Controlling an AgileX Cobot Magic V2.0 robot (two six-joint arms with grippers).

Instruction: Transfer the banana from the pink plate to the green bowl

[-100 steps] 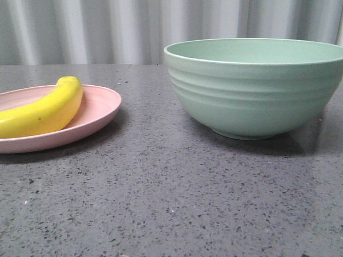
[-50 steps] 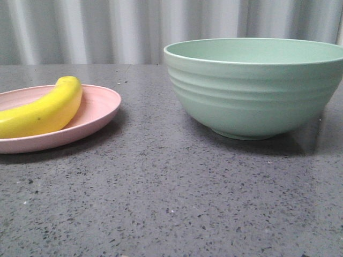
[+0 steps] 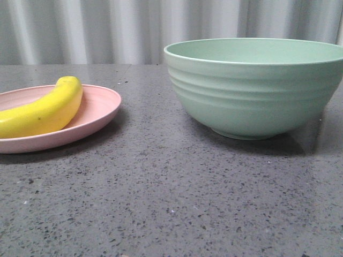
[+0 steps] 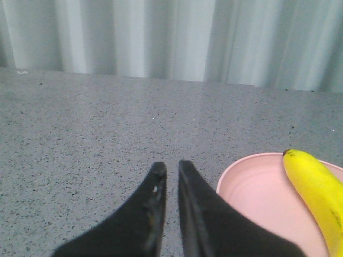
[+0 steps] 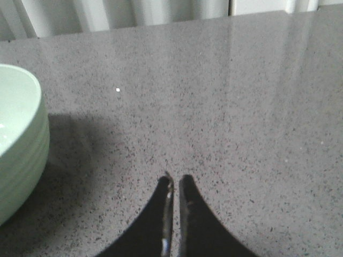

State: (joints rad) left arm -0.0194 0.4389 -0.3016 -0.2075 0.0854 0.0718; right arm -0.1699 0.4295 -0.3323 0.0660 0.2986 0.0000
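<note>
Banana (image 4: 319,191) on pink plate (image 4: 257,187) just beside the empty, clenched left gripper (image 4: 171,170): likely light, stiff, glossy-slick; best grasped across its thick middle.

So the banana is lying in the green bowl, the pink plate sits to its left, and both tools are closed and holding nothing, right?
Not quite. The banana lies on the pink plate, not in the green bowl, as the front view shows. The rest holds: the plate sits left of the bowl, and the left tool and right tool are closed and hold nothing.
</note>
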